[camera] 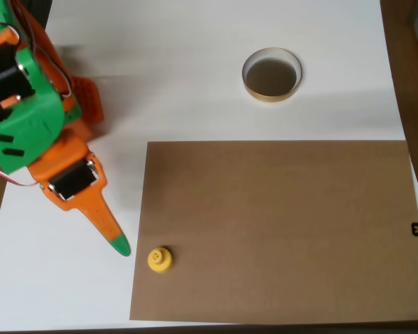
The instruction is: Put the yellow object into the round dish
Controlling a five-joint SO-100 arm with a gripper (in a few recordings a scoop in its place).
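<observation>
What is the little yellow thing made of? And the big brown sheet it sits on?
The yellow object looks like smooth plastic: bright, even colour with a moulded knob on top. The brown sheet looks like cardboard or thick paper: flat, matte, straight-edged, with no shine. Neither can be told for sure from above.

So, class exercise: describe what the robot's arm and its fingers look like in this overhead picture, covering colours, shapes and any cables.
The arm is built of chunky bright-green and orange plastic parts. Black blocks, probably motors, sit set into the orange sections. Thin red and white cables loop along its upper part. The gripper narrows into a long orange finger, tapering to a point capped with a green tip. I cannot pick out a second finger from above.
</observation>
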